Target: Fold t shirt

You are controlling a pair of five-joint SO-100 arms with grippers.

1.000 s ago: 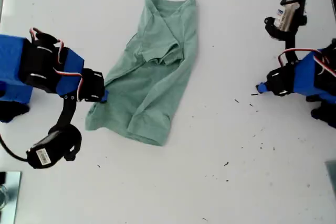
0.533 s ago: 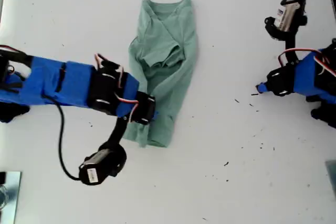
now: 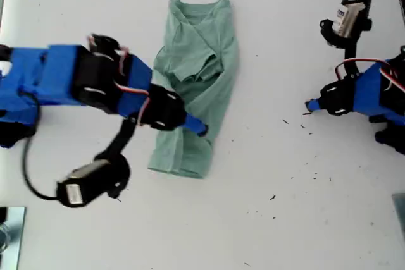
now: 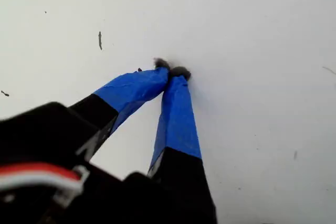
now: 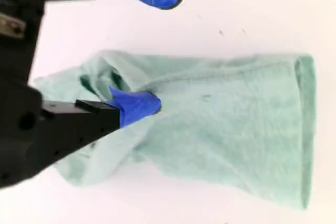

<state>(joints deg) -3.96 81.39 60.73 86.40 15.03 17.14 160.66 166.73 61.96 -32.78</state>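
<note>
Claws apart: my second claw [image 5: 157,45] gaped over the t shirt [image 3: 193,86]; my first claw [image 4: 172,71] stood pinched on nothing.
Pale sage-green, heathered, the t shirt lay rumpled and folded narrow mid-desk [image 3: 285,219], collar toward the far edge.

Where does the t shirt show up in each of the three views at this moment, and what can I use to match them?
Exterior view: the t shirt lies at centre, collar toward the top edge, on the white table.
First wrist view: not in it; only my first gripper, shut over bare table.
Second wrist view: it fills the middle.
Shared landmark: my second gripper, blue-taped, open over the shirt in both.
</note>
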